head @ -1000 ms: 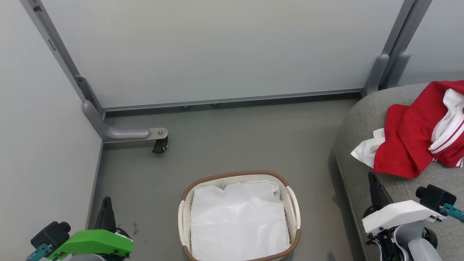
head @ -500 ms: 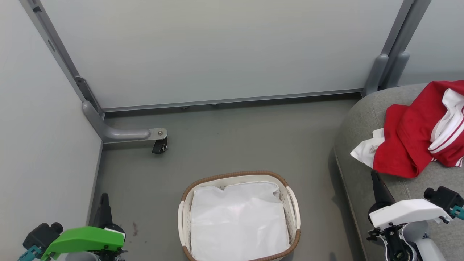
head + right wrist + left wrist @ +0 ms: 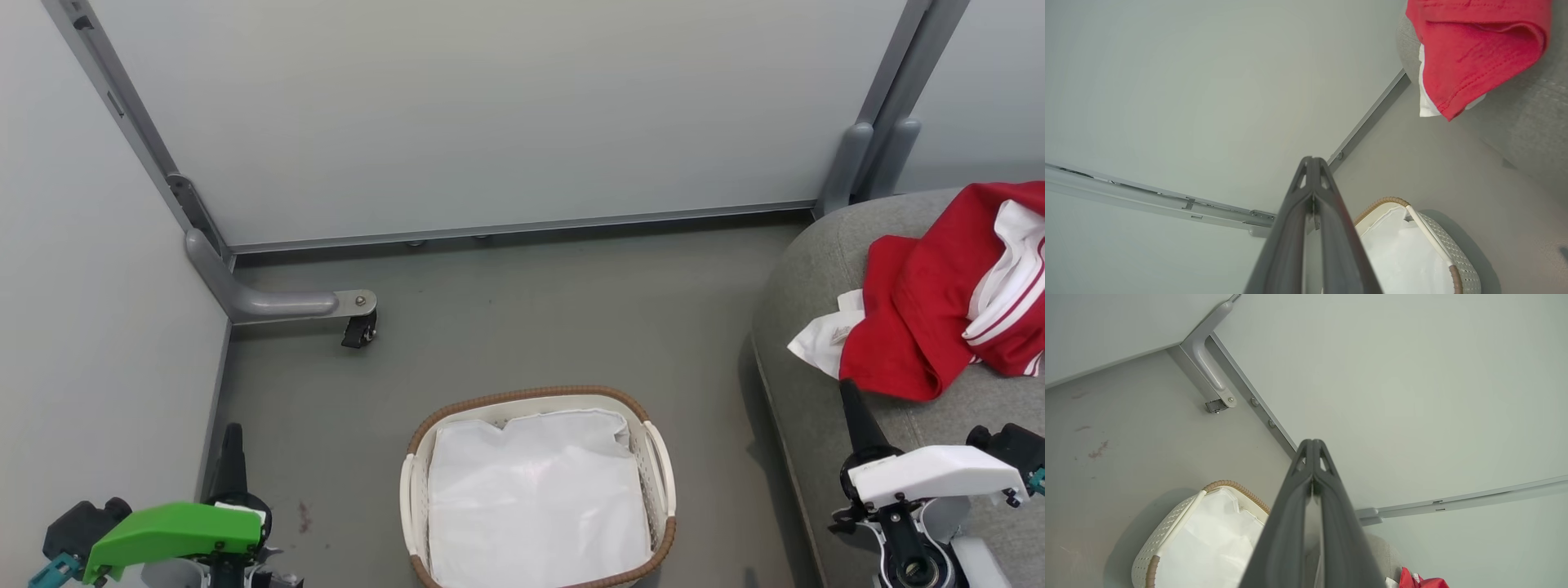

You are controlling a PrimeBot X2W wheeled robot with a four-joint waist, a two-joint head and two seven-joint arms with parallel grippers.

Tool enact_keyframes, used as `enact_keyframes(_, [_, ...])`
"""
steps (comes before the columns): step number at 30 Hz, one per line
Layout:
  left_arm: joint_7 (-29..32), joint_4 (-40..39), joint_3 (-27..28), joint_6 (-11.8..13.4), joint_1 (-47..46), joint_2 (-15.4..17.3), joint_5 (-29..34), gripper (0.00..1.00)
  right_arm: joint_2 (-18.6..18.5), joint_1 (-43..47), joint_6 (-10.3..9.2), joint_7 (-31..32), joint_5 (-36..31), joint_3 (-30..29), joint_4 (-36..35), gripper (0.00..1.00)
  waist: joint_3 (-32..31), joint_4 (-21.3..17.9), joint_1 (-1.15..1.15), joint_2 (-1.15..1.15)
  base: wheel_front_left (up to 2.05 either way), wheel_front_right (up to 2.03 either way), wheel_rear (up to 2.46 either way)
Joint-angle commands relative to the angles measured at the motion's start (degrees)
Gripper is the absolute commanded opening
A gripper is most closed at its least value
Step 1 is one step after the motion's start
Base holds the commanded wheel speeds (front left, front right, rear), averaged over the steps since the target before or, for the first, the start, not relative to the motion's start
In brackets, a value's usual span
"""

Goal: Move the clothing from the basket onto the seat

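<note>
The red clothing [image 3: 939, 318] with white panels lies crumpled on the grey seat [image 3: 808, 269] at the right; it also shows in the right wrist view [image 3: 1474, 49] and as a red scrap [image 3: 1419, 580] low in the left wrist view. The white basket [image 3: 657, 457] with a brown rim stands on the floor at bottom centre, holding a plain white sheet [image 3: 535, 498]. My left gripper [image 3: 233, 437] is shut and empty at the lower left, away from the basket. My right gripper [image 3: 847, 394] is shut and empty, just below the clothing's edge. In each wrist view [image 3: 1312, 447] [image 3: 1312, 163] the jaws are pressed together.
Pale partition panels [image 3: 490, 114] close off the back and left. A grey bracket foot with a caster [image 3: 359, 327] juts onto the grey floor [image 3: 555, 318] at the left. The seat edge runs down the right side.
Both grippers have risen slightly, the left a little leftward, the right a little rightward. The clothing, basket and sheet have not moved.
</note>
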Motion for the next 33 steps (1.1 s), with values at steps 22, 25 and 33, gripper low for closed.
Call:
enact_keyframes(22, [3.2, -2.7, 1.3, -0.6, -1.9, 0.5, -12.6, 0.0, -0.5, 0.8, -0.05, 3.4, 13.9, -1.0, -2.7, 0.0, -0.2, -0.2, 0.0, 0.0, 0.0, 0.0, 0.0])
enact_keyframes(25, [3.5, -3.0, 1.4, -0.6, -1.9, 0.5, -13.9, 0.0, -0.5, 0.9, -0.04, 3.7, 15.5, -1.1, -3.0, 0.0, -0.2, -0.2, 0.0, 0.0, 0.0, 0.0, 0.0])
enact_keyframes(33, [4.6, -3.6, 1.7, -0.7, -1.9, 0.5, -17.5, 0.0, -0.5, 1.1, -0.04, 4.7, 19.6, -1.3, -3.6, 0.0, -0.3, -0.2, 0.0, 0.0, 0.0, 0.0, 0.0])
